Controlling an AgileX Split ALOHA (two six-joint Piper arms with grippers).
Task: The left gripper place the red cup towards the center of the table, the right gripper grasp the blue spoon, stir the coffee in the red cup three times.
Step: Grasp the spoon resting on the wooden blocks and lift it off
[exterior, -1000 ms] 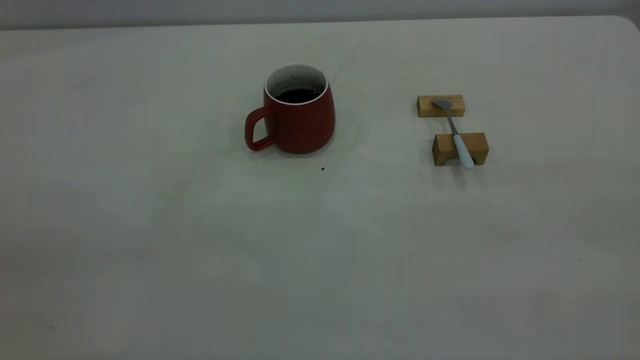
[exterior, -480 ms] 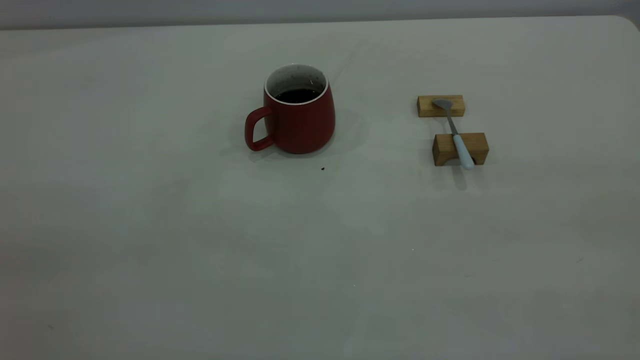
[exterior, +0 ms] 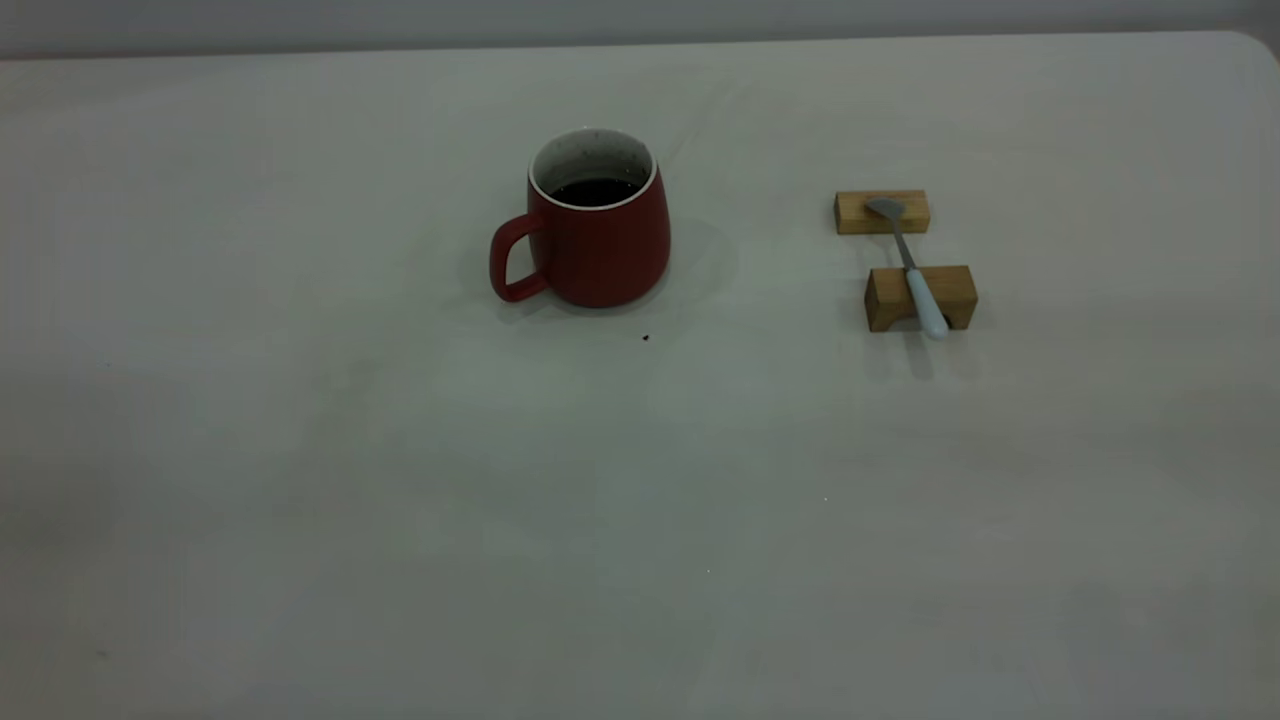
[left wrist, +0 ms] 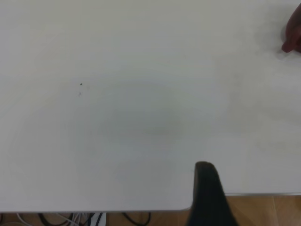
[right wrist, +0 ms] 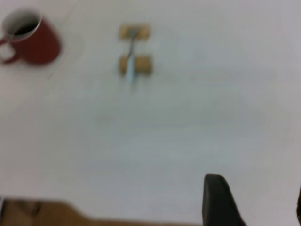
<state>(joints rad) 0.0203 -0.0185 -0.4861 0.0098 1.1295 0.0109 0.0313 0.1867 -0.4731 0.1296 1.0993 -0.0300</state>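
The red cup [exterior: 598,240] stands upright on the table [exterior: 400,480], a little left of centre toward the far side, with its handle pointing left and dark coffee [exterior: 595,190] inside. Right of the cup, the blue spoon [exterior: 915,275] lies across two wooden blocks, its bowl on the far one. Neither arm shows in the exterior view. In the left wrist view one black finger [left wrist: 207,188] hangs over the table's near edge, and a sliver of the cup [left wrist: 294,33] sits far off. The right gripper [right wrist: 257,197] is open and empty, far from the spoon [right wrist: 130,61] and cup [right wrist: 30,40].
Two small wooden blocks, the far one [exterior: 882,212] and the near one [exterior: 922,297], carry the spoon. A tiny dark speck [exterior: 645,338] lies just in front of the cup. The table's rounded corner [exterior: 1255,45] is at the far right. Cables and floor show past the near edge [left wrist: 117,217].
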